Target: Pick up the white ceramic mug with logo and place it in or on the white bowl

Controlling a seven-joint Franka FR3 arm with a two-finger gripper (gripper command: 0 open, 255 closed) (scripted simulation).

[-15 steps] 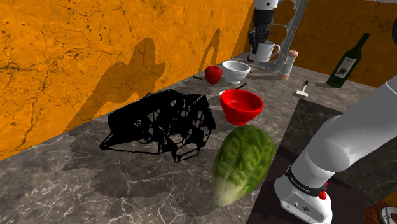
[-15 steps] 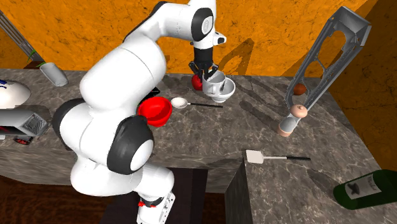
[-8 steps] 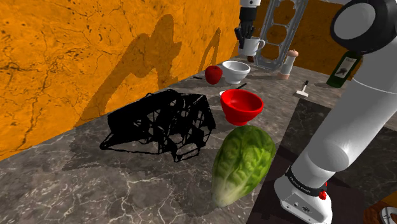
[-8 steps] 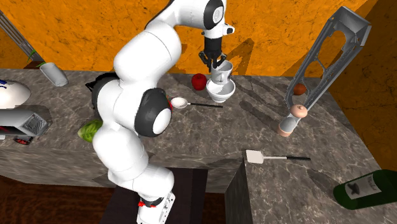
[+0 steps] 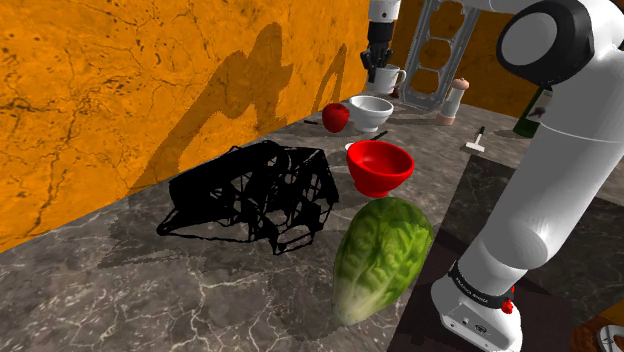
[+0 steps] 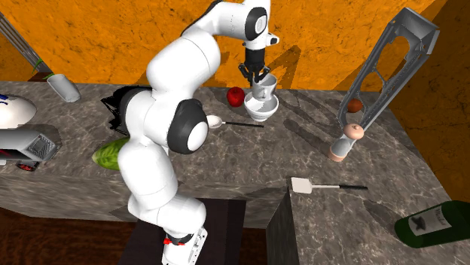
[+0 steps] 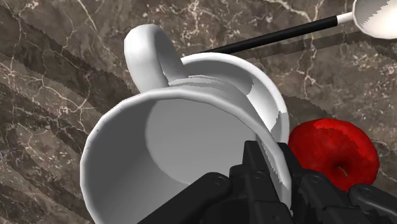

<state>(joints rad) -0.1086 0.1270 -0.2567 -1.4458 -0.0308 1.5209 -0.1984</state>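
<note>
White mug (image 7: 159,146) hangs pinched by its rim — one finger of your gripper (image 7: 275,168) inside the wall, one outside — so the body dangles free with the handle turned away. It's right over the white bowl (image 7: 257,86) (red apple (image 7: 331,149) just beside), clear of the bench (image 7: 51,57). A straight descent should seat it, I'd judge.

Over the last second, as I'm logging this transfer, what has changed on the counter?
The gripper, shut on the rim of the white mug, carried it toward the shoulder view's left; it now hangs above the white bowl. The arm swung round with it. The apple, red bowl, lettuce and white bowl stayed put.
</note>
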